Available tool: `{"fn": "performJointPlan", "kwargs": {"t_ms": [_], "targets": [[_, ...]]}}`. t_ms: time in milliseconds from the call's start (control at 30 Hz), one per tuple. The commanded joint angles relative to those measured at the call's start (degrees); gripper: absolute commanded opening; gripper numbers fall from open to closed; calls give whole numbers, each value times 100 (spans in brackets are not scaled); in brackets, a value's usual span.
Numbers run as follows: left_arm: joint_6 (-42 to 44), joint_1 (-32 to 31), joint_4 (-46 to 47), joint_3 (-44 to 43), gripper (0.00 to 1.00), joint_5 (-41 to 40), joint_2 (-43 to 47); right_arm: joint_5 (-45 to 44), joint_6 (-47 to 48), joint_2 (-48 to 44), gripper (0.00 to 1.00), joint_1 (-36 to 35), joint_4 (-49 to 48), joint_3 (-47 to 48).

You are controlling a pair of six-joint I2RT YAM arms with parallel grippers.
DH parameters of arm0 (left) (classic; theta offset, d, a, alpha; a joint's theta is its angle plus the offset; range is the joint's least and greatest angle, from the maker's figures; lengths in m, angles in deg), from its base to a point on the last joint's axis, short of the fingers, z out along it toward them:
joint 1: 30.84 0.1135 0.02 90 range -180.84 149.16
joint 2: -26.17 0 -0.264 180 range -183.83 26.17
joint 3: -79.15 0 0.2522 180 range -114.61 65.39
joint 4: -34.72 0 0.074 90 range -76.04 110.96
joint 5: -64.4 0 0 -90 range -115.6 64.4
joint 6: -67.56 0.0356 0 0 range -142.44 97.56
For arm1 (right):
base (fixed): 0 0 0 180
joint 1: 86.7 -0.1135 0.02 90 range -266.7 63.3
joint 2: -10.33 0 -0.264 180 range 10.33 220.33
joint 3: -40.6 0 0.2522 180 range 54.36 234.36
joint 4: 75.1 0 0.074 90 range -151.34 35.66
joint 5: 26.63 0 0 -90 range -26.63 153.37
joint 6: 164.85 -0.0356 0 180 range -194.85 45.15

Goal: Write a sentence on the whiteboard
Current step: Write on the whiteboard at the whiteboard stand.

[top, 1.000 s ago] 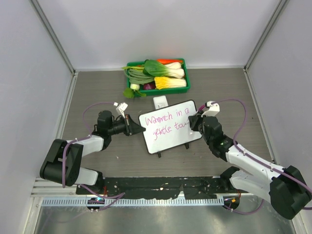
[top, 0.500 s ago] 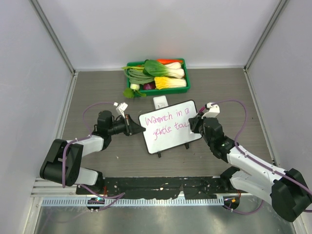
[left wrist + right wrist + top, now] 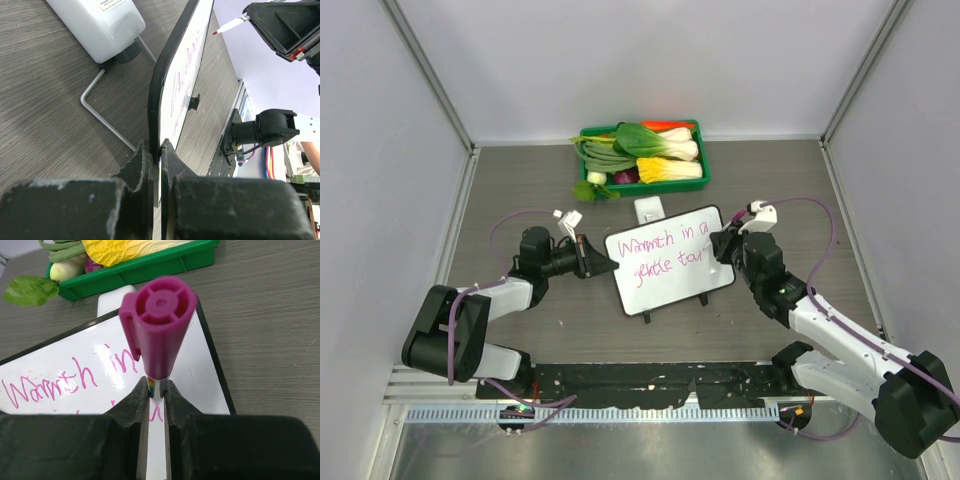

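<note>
- Right gripper [image 3: 157, 390] pinches magenta marker [image 3: 159, 325], tip near whiteboard's [image 3: 670, 288] right edge, by the second line's end.
- Left gripper [image 3: 156, 155] clamps the board's left rim, apparently steadying it for writing.
- Board lies at middle of bench [image 3: 770, 190]; sentence [image 3: 665, 250] reads unfinished.

Plain white walls [image 3: 650, 60] enclose a grey wood-grain bench [image 3: 520, 190] on three sides, metal posts [image 3: 433, 80] at the far corners, under soft, even light; a ribbed strip [image 3: 650, 413] lines the near edge.
</note>
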Motion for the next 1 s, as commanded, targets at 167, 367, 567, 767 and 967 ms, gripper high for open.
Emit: {"fn": "performJointPlan", "kwargs": {"t_ms": [167, 367, 567, 767, 967], "targets": [[396, 28, -82, 48, 0, -528, -70, 37, 37, 201, 1, 178, -212, 165], [405, 28, -73, 48, 0, -528, -87, -104, 2, 253, 1, 213, -238, 51], [405, 20, -73, 48, 0, -528, -87, -157, 20, 411, 1, 222, -291, 77], [405, 20, -82, 48, 0, -528, -78, 27, 72, 456, 1, 213, -344, 51], [396, 29, -82, 48, 0, -528, -87, 335, 117, 429, 1, 222, -300, -2]]}}
